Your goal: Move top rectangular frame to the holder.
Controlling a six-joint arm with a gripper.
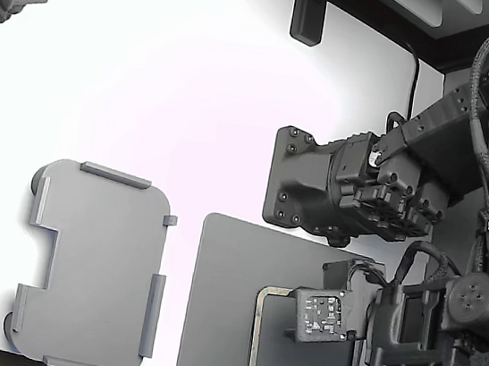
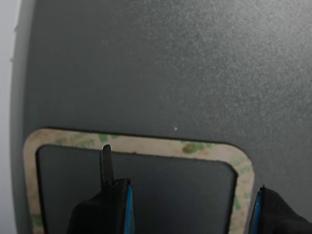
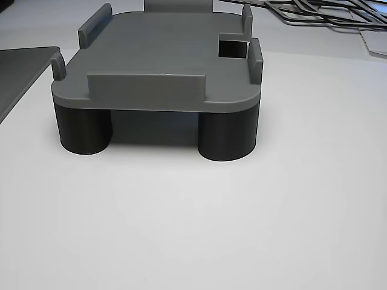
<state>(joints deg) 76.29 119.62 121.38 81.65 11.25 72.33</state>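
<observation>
Exterior view: top rectangular frame point(image 1: 258, 336) flat on dark mat point(image 1: 220, 297), toward the exterior view's right; holder point(image 1: 94, 267) well apart on white worktop point(image 1: 193, 95), toward the left. Wrist view: pincer point(image 2: 190, 204) above the frame point(image 2: 146, 142), jaws spread, gripping nothing. Other view: holder point(image 3: 163, 54) standing on round feet.

Greys on white, with one tan ring

The rectangular frame point(image 2: 146, 144) is beige-tan with faint green mottling; through its open centre shows the dark charcoal grey of the speckled mat point(image 1: 225, 298) under it. The holder point(image 1: 94, 267) is a lighter, even grey on top, and its round feet point(image 3: 228, 134) are nearly black. The desk point(image 1: 166, 91) is plain glossy white. The pincer point(image 2: 190, 209) is black, its fingers point(image 2: 114, 200) edged in bright blue on their inner faces.
</observation>
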